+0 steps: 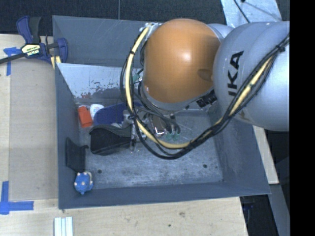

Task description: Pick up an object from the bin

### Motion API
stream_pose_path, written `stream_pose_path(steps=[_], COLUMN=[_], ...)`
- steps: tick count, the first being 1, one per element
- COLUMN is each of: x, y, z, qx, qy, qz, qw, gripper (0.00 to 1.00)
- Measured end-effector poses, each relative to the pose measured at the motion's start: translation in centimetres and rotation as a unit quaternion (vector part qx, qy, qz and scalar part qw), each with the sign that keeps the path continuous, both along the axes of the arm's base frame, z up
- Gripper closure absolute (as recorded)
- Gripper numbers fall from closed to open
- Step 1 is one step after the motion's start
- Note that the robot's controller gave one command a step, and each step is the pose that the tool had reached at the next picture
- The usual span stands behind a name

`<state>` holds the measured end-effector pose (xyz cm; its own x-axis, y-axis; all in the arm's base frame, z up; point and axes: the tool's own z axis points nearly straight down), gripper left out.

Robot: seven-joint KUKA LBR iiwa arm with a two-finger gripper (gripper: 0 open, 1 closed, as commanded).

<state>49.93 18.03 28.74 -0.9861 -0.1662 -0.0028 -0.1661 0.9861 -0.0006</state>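
The gripper (133, 131) hangs low over the left middle of the bin (162, 173), beside a black pouch-like lump (106, 140). Open or closed, I cannot tell. The lump looks soft and light; I'd pinch its narrow right end.

The arm (256, 73) and its orange cover (179, 58) are filling the upper middle and right of the frame, cables (162, 149) hanging over the centre of the bin (147, 195) floor. Things are crowding the left: an orange block (84, 116), a blue piece (109, 113) and a black pouch (106, 140) just beside the cables, a black block (75, 154) by the left wall, a blue ball (83, 182) sitting in the lower left corner. The floor along the lower middle and lower right is lying open.
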Motion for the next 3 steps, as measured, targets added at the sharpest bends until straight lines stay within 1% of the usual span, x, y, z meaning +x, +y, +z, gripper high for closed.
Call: stream_pose_path(steps=[1,2,3], x=[0.6,0.3,4.3], y=[0.3,0.7,1.4], z=[-12.3,-12.3,-21.6], qx=[-0.006,-0.002,0.003], qy=[-0.0043,-0.0021,-0.0073], qz=[0.195,0.196,0.2], qw=[0.9807,0.9805,0.9797], gripper=[1.0,0.0,0.0])
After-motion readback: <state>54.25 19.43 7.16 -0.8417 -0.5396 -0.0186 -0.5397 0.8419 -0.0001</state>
